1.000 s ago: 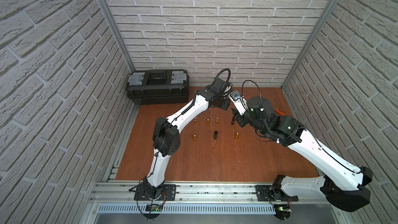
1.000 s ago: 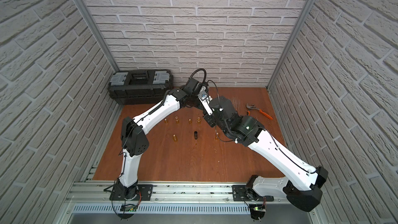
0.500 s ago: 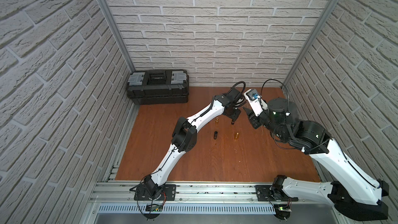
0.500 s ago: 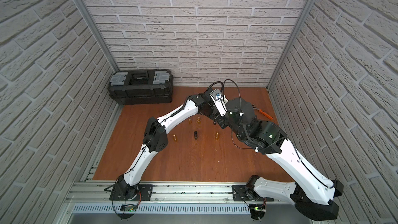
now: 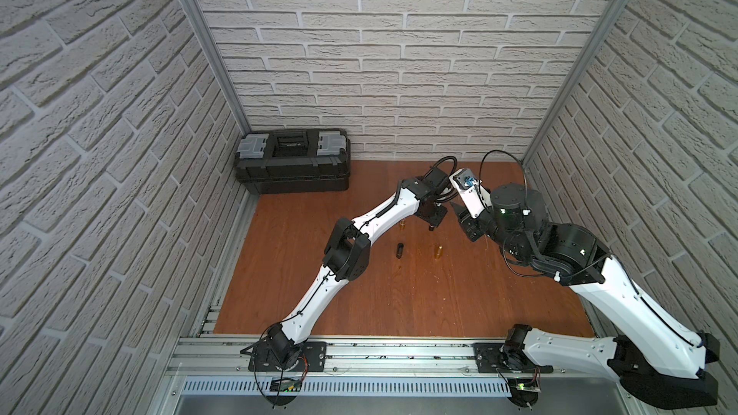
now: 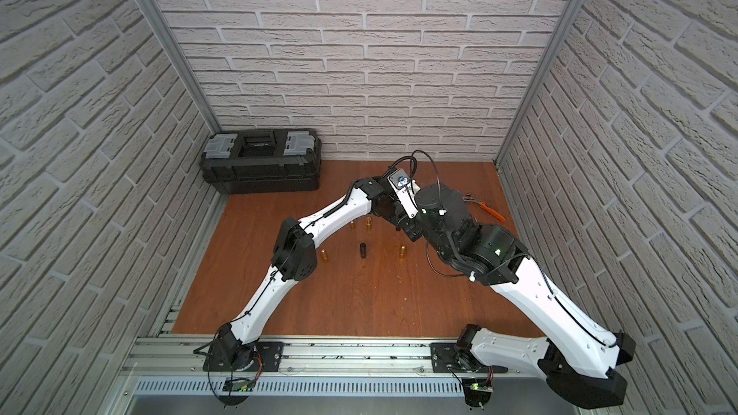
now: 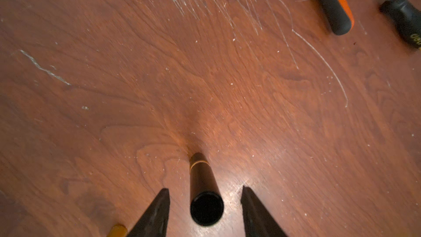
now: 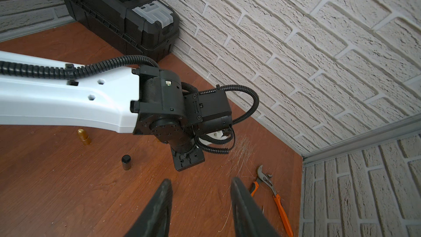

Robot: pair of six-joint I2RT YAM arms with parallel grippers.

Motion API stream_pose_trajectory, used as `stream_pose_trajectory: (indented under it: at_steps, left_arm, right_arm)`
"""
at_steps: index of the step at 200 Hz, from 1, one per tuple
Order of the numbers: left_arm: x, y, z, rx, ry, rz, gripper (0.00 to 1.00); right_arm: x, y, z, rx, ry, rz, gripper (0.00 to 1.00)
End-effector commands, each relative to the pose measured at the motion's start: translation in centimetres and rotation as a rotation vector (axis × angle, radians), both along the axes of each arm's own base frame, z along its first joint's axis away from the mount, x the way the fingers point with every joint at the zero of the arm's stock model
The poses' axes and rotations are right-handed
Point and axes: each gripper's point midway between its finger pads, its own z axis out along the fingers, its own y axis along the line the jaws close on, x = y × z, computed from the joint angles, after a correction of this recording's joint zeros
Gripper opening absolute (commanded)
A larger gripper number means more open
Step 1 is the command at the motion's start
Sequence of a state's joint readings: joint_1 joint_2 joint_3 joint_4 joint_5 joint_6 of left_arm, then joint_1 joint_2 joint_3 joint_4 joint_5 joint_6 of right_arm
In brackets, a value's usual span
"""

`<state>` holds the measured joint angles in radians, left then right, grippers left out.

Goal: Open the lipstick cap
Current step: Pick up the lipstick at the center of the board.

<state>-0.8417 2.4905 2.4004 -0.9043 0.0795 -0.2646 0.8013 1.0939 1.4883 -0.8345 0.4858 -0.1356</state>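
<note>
A black lipstick [image 7: 205, 190] with a thin gold band near its foot stands upright on the wooden table [image 7: 205, 76], its cap on. In the left wrist view my left gripper [image 7: 205, 189] is open, with one finger on each side of the tube and a gap on both sides. In both top views this gripper [image 5: 433, 219] hangs over the table's far middle. My right gripper [image 8: 201, 180] is open with nothing in it. It hovers just right of the left one [image 5: 465, 225].
A short black cylinder [image 5: 399, 250] and several small gold pieces [image 5: 438, 251] [image 6: 324, 255] stand near the table's middle. A black toolbox [image 5: 293, 165] sits at the back left. Orange-handled pliers [image 6: 489, 211] and a screwdriver [image 7: 403, 14] lie at the back right.
Both arms swung to the right over the last second, most of it early. The left gripper now stands around the black lipstick. Both grippers look as open as before.
</note>
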Motion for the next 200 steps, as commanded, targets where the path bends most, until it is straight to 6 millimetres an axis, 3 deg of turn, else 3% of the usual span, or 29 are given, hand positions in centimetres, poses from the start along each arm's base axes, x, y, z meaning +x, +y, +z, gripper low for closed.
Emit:
stream_pose_trajectory:
  at_steps: [1, 109, 200]
  left_arm:
    - [0.3, -0.2, -0.3, 0.0, -0.002, -0.011, 0.53]
    - [0.9, -0.6, -1.4, 0.001, -0.018, -0.021, 0.5]
    - [1.4, -1.1, -1.2, -0.019, -0.041, -0.018, 0.33]
  right_arm:
    - [0.3, 0.1, -0.1, -0.005, -0.01, -0.011, 0.44]
    - [0.7, 0.6, -1.4, -0.022, 0.019, -0.012, 0.44]
    - [1.0, 1.3, -2.3, -0.024, 0.04, 0.0, 0.44]
